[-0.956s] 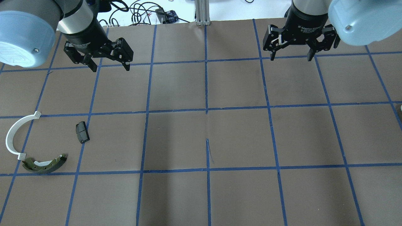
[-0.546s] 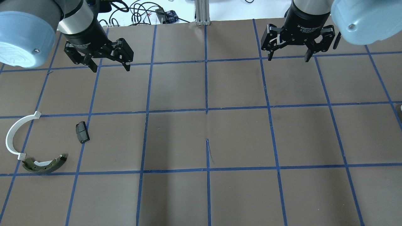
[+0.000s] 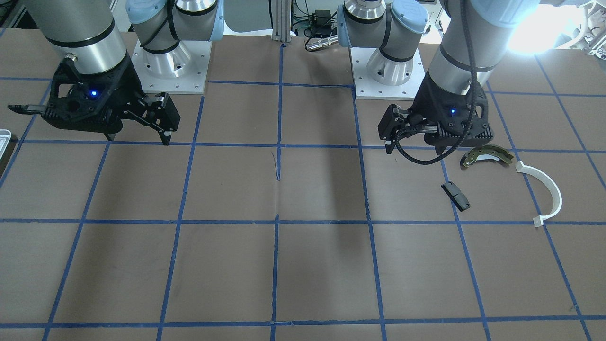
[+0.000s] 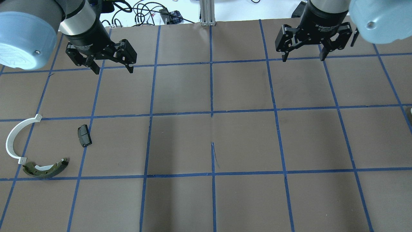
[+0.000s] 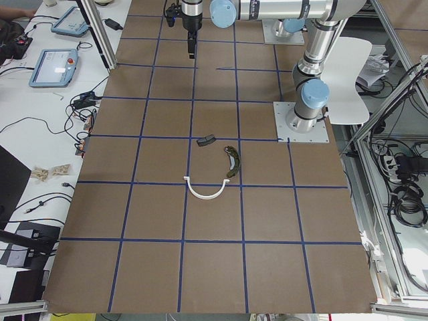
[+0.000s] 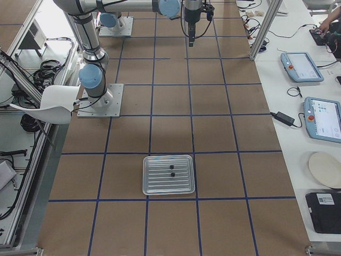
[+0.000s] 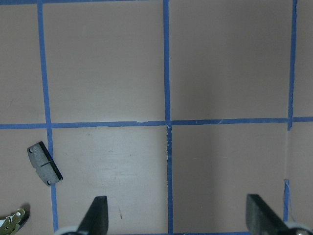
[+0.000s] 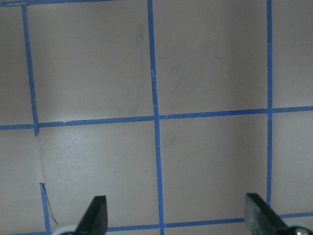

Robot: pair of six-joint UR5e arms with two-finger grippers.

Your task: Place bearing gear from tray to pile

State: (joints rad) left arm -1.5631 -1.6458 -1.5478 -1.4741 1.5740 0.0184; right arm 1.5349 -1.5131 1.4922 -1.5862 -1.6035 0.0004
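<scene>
Left claw, right claw, both agape

Overhead view of the brown table, divided into squares by blue tape. At upper left, the left gripper hangs above the surface, fingers spread apart with nothing between them; at upper right, the right gripper is likewise spread and empty. At lower left lie a white half-ring, a brake shoe just beside the ring's lower end, and a black block apart to their right. Cables lie beyond the far edge.
</scene>
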